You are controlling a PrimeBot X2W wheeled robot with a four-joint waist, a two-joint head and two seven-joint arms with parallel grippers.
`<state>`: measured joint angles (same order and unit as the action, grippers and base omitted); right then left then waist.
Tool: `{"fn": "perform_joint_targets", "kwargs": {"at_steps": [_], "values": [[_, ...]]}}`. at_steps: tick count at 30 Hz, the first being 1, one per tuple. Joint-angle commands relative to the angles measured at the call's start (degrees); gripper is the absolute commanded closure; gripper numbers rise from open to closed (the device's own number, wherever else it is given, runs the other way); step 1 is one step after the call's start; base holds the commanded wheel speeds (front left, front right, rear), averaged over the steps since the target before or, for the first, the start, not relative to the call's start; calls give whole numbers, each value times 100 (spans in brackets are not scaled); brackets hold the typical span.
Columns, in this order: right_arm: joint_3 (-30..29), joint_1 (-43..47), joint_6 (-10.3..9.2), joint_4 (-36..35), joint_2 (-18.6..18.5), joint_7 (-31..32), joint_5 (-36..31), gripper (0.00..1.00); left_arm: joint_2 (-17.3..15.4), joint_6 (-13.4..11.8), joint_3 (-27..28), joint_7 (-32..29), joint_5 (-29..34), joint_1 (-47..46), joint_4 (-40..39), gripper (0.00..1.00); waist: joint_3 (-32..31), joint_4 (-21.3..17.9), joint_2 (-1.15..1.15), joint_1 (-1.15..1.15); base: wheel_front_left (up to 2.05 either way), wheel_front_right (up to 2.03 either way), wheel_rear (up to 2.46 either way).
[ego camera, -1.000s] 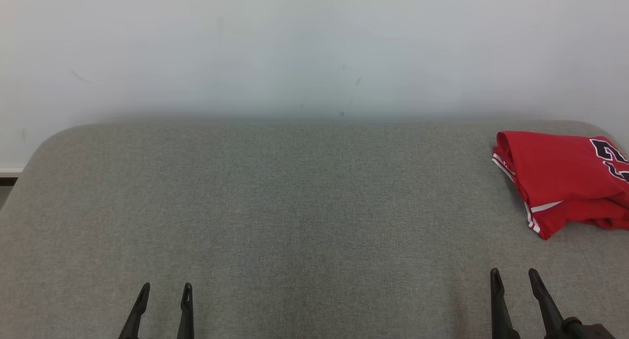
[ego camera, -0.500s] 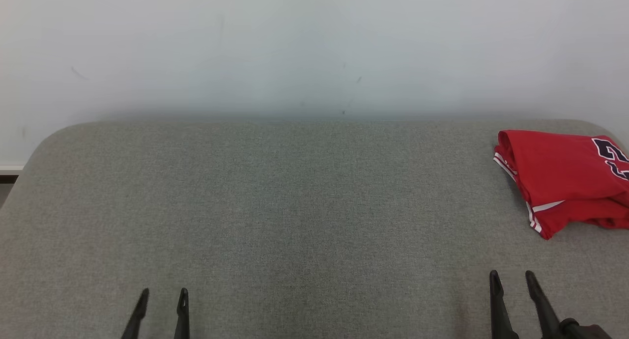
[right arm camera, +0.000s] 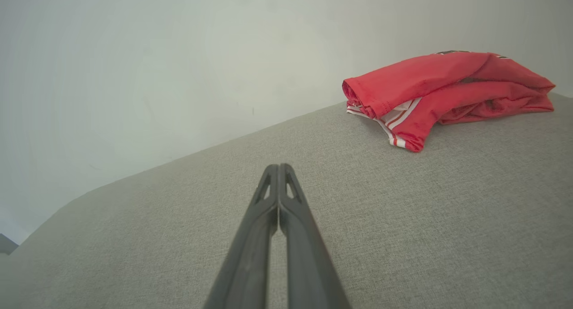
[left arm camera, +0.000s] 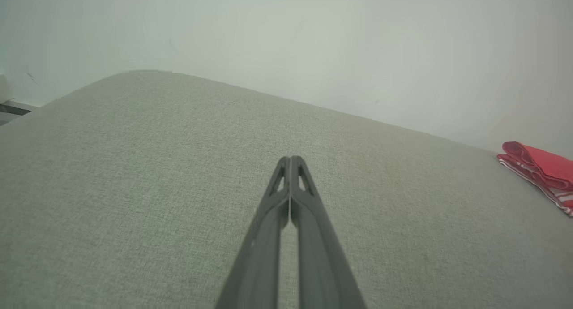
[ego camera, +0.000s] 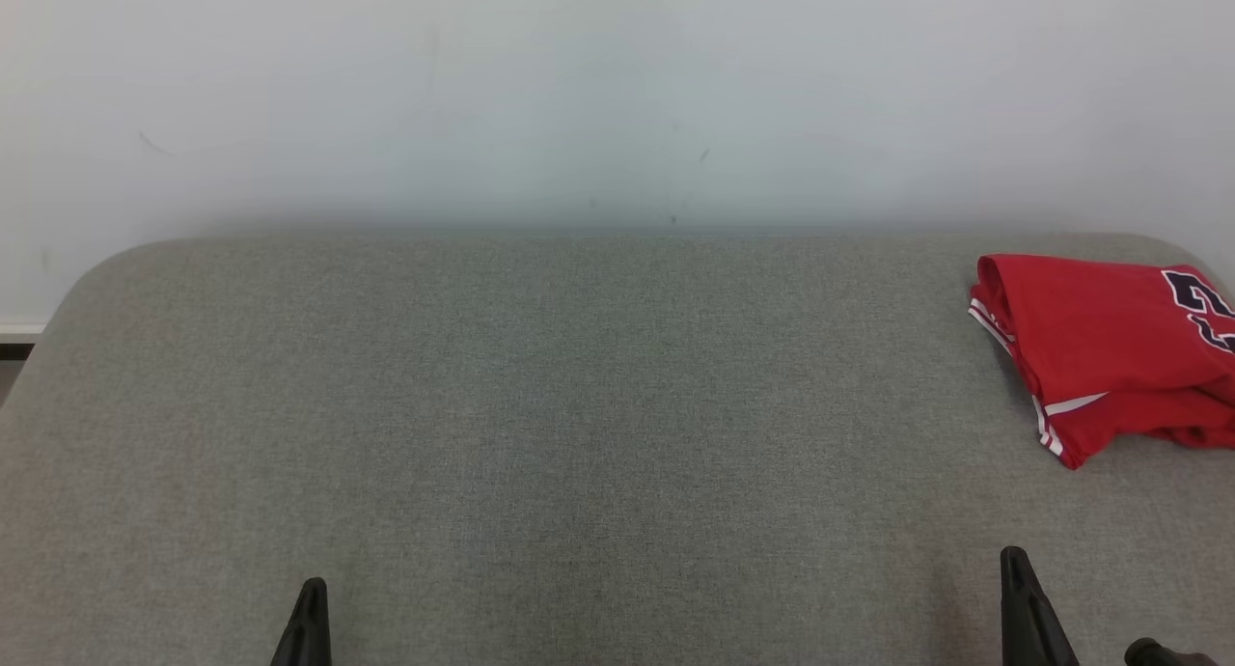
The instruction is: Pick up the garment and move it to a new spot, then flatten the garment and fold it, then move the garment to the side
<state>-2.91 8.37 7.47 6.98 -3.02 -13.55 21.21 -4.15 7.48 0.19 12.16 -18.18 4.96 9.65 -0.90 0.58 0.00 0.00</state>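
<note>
Both sets of fingers have come together since a second ago: where we then saw two spread tips on each side, each now shows as one dark point. We note the left gripper [ego camera: 312, 589] at 7 o'clock in the head view and the right gripper [ego camera: 1011, 555] at 5 o'clock, both low at the frame edge over the grey fabric surface [ego camera: 579, 405]. In the left wrist view its fingers [left arm camera: 273, 219] meet at the tip with nothing between them. The right wrist view gives the same reading, tips pressed together and empty. The garment [ego camera: 1090, 347], red with white striped trim and dark lettering, lies bunched and roughly folded at 3 o'clock in the head view, near the far right corner of the surface and cut off by the frame edge; its place looks unchanged. From the right wrist it [right arm camera: 429, 76] lies at 1 o'clock, well apart from the tips. A pale wall [ego camera: 579, 87] stands behind the surface.
</note>
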Motion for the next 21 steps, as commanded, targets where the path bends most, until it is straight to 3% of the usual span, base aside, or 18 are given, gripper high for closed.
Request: {"fn": "perform_joint_targets", "kwargs": {"at_steps": [1, 21], "values": [[16, -6, 0, -139, -63, 31, 298, 100, -64, -28, 12, -50, -320, -1, -142, 100, 1, -1, 0, 0, 0, 0, 0], [120, 87, 1, -420, -176, 256, 2175, 100, -174, -40, 23, -476, -2305, -3, -313, 100, 16, -10, 0, 0, 0, 0, 0]]}}
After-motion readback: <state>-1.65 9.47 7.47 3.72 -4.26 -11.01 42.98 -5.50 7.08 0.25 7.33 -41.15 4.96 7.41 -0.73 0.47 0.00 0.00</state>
